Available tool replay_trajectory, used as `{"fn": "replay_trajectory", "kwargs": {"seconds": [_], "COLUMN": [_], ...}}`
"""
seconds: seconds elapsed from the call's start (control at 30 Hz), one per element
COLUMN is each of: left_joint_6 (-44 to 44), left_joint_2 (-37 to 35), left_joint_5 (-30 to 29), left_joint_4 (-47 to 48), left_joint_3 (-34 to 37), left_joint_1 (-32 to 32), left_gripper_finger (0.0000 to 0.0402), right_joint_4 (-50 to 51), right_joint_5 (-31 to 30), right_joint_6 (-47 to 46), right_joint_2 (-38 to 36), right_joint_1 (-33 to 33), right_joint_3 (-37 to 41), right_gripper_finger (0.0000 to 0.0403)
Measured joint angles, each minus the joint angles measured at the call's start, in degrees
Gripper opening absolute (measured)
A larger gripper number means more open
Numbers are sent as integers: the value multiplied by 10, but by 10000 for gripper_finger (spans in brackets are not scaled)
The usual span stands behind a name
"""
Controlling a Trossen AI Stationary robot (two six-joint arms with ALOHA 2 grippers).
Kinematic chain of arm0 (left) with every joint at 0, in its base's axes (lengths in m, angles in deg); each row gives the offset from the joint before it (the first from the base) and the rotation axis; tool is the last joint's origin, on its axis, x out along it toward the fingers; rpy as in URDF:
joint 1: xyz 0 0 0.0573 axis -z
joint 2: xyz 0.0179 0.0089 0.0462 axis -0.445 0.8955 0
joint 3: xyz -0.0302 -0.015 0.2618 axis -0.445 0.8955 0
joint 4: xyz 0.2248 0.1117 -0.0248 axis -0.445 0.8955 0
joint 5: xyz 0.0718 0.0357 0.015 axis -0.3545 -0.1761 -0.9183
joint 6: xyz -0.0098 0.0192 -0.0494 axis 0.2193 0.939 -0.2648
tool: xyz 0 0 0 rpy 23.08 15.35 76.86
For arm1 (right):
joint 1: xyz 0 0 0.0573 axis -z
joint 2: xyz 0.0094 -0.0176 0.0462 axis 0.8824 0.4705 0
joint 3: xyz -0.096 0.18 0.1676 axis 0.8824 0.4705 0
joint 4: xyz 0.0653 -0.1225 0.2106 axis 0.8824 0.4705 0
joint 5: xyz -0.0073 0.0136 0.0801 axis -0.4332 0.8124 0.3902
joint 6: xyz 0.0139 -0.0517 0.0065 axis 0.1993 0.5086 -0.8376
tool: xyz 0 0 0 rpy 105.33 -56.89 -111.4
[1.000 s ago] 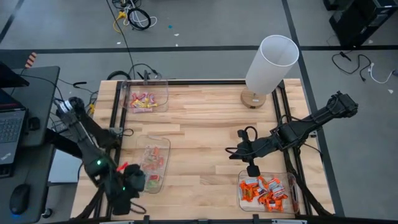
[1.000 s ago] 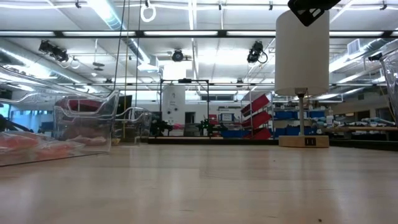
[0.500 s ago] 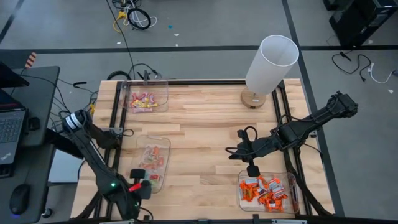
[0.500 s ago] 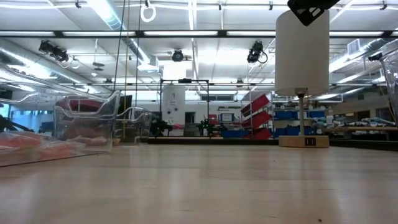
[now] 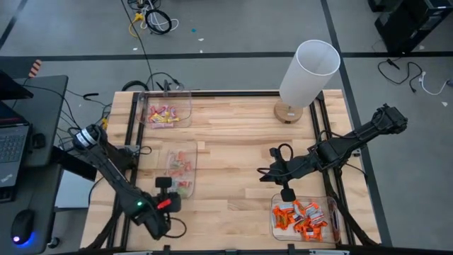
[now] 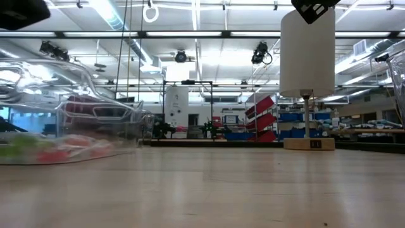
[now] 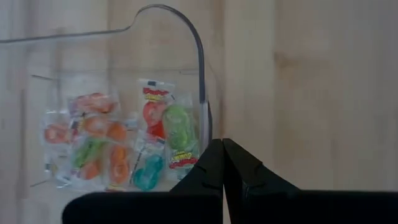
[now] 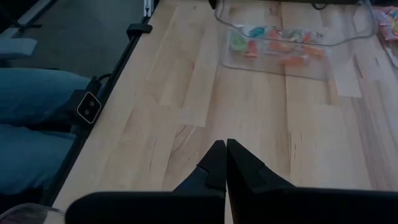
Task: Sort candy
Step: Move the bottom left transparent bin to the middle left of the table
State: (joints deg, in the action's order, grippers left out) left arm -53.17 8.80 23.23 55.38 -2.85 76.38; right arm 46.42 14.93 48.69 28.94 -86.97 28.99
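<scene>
The left gripper [image 5: 165, 185] hovered at the near end of the middle clear bin [image 5: 190, 157], its fingers [image 7: 214, 163] pressed together with nothing between them, tips over the bin's end wall [image 7: 203, 102]. Inside that bin lay pale candy with green and red [image 7: 163, 135], bunched toward the gripper's end; whether the fingertips touched the plastic rim could not be told from the wrist view.

The right gripper [image 5: 287, 193] hung just beyond the far edge of the bin of orange candy [image 5: 303, 217] at the table's near right corner, its fingers [image 8: 219, 160] also closed and empty.

A third bin with pink and yellow candy [image 5: 162, 113] sat at the far left corner, well apart from both arms. Between the middle bin and the right gripper ran a broad bare stretch of wooden table [image 5: 233, 156]. The white cylinder lamp [image 5: 307, 73] stood near the far right edge, clear of the arms.
</scene>
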Motion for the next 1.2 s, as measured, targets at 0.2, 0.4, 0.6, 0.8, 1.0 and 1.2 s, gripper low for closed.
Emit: {"fn": "replay_trajectory", "kwargs": {"seconds": [0.2,0.4,0.6,0.8,1.0,1.2], "left_joint_6": [35,43,43,42,57,72], "left_joint_2": [0,0,-8,-32,-49,-77], "left_joint_5": [-15,-27,-26,-53,-180,-235], "left_joint_4": [11,28,15,20,70,113], "left_joint_3": [0,0,0,-30,-76,-116], "left_joint_1": [-31,-51,-47,-38,-56,-159], "left_gripper_finger": [0,0,0,0,0,0], "right_joint_4": [0,1,0,-4,-3,6], "right_joint_5": [-1,-13,-69,-83,-84,-84], "right_joint_6": [0,3,0,0,4,2], "right_joint_2": [0,0,0,0,0,0], "right_joint_1": [0,0,0,26,42,45], "right_joint_3": [0,0,0,0,0,0], "right_gripper_finger": [0,0,0,0,0,0]}}
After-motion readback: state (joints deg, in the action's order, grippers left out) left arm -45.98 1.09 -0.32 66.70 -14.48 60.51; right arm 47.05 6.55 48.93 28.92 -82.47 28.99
